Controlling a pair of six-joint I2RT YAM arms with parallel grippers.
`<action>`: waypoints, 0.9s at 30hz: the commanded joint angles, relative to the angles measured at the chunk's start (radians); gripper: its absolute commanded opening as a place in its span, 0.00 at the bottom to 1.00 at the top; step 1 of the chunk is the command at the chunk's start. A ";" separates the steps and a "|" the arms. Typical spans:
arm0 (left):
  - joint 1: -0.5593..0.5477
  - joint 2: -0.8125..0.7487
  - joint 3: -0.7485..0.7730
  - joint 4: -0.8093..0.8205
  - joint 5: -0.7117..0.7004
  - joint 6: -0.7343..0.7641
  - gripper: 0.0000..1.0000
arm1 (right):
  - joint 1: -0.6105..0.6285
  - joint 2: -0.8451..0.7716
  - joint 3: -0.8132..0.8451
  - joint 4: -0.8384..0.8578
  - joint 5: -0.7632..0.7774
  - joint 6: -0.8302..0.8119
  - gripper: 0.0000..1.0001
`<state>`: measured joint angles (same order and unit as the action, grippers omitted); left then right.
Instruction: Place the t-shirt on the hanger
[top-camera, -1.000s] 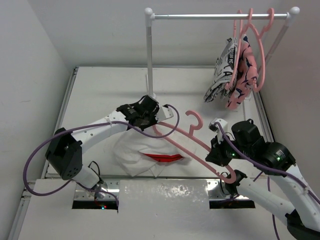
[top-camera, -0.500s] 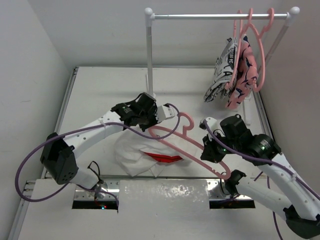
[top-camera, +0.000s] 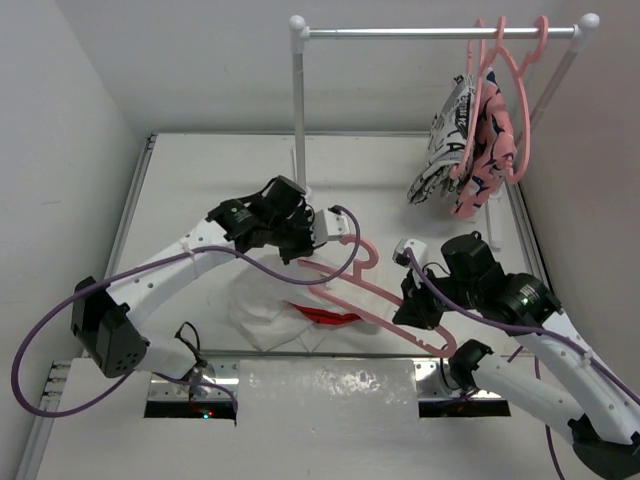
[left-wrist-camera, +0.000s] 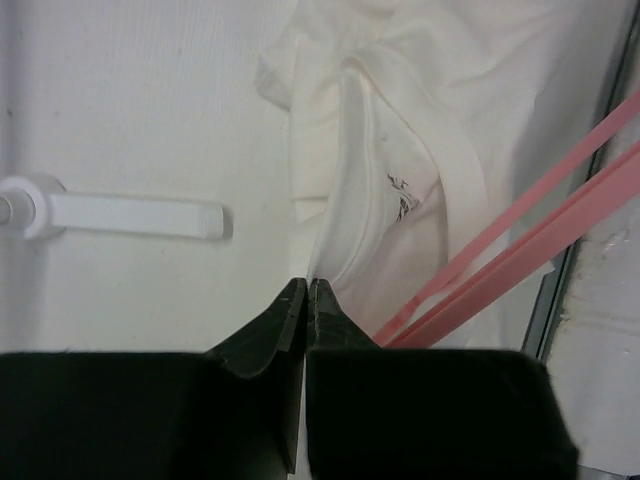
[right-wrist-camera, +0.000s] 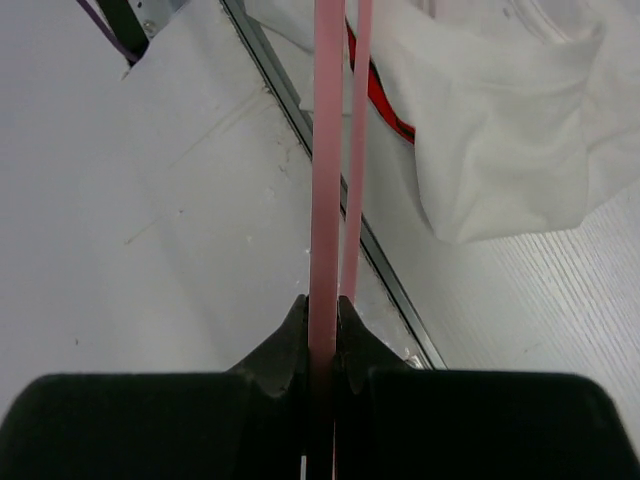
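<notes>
The white t-shirt (top-camera: 265, 305) lies crumpled on the table near the front edge, its red logo (top-camera: 325, 317) partly folded under. My left gripper (top-camera: 298, 255) is shut, pinching the shirt's edge by the neck opening (left-wrist-camera: 400, 160) and holding it up a little; its tips (left-wrist-camera: 306, 287) meet on the fabric. My right gripper (top-camera: 415, 303) is shut on the upper arm of the pink hanger (top-camera: 385, 292). The hanger lies slantwise over the shirt, its hook (top-camera: 368, 250) beside my left gripper. In the right wrist view the hanger's arm runs out from the closed jaws (right-wrist-camera: 322, 305) toward the shirt (right-wrist-camera: 510, 130).
A white clothes rack post (top-camera: 298, 110) stands behind my left gripper, its foot (left-wrist-camera: 130, 212) on the table. Two patterned garments (top-camera: 465, 150) hang on pink hangers at the bar's right end. A metal rail (right-wrist-camera: 290, 110) edges the table's front.
My right gripper has carried the hanger left, so its hook now sits close to my left gripper and its arm lies over the shirt. My left arm shifted slightly back and left, still pinching fabric.
</notes>
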<state>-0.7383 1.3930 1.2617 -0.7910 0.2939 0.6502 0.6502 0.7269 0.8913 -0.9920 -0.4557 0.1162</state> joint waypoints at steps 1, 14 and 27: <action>-0.001 -0.051 0.090 -0.014 0.154 0.013 0.00 | 0.000 -0.004 -0.032 0.136 -0.081 -0.004 0.00; -0.024 -0.080 0.173 -0.059 0.266 -0.044 0.00 | 0.000 0.115 -0.061 0.323 -0.021 -0.050 0.00; -0.029 -0.089 -0.008 -0.066 0.164 0.049 0.57 | 0.037 0.098 -0.402 0.803 -0.006 -0.018 0.00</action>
<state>-0.7586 1.3289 1.2701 -0.8677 0.5030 0.6525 0.6651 0.8513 0.5499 -0.4061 -0.4522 0.0715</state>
